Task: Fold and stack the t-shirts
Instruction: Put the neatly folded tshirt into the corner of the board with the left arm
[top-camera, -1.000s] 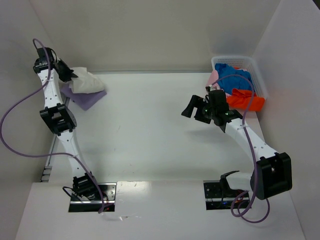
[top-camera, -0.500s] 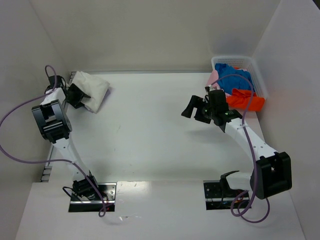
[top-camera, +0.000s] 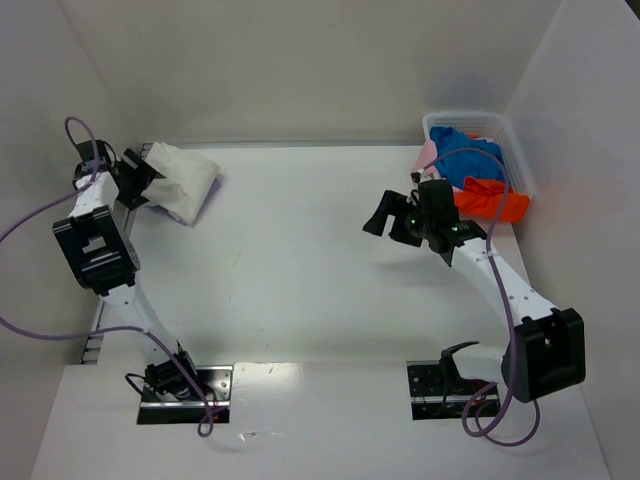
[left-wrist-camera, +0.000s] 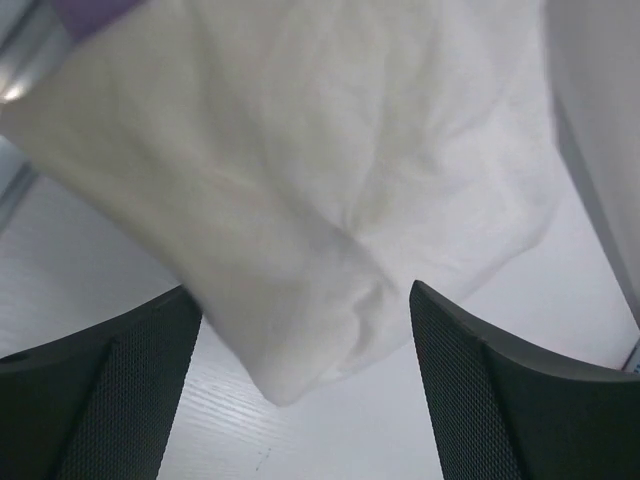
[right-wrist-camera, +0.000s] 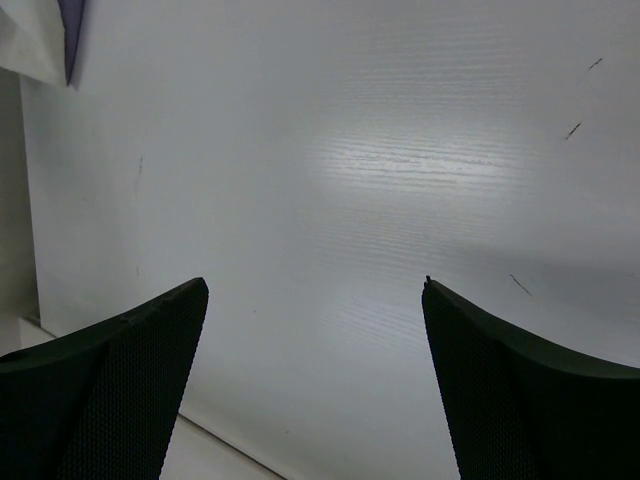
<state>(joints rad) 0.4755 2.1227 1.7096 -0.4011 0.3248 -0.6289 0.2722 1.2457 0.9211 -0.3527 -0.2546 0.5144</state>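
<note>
A folded off-white t-shirt lies at the far left of the table on top of a lavender t-shirt, of which only an edge shows. My left gripper stands open just left of it; in the left wrist view the shirt's corner lies loose between the spread fingers, touching neither. My right gripper hovers open over bare table right of centre, with nothing between its fingers. Blue, orange-red and pale pink t-shirts sit in the basket.
The white mesh basket stands in the far right corner against the side wall. White walls close the table at the back and on both sides. The left arm's purple cable loops out by the left wall.
The left gripper has opened and let go of the off-white shirt, which now rests flat on the lavender one. The left arm drew back toward the left wall. The right arm stayed still.
</note>
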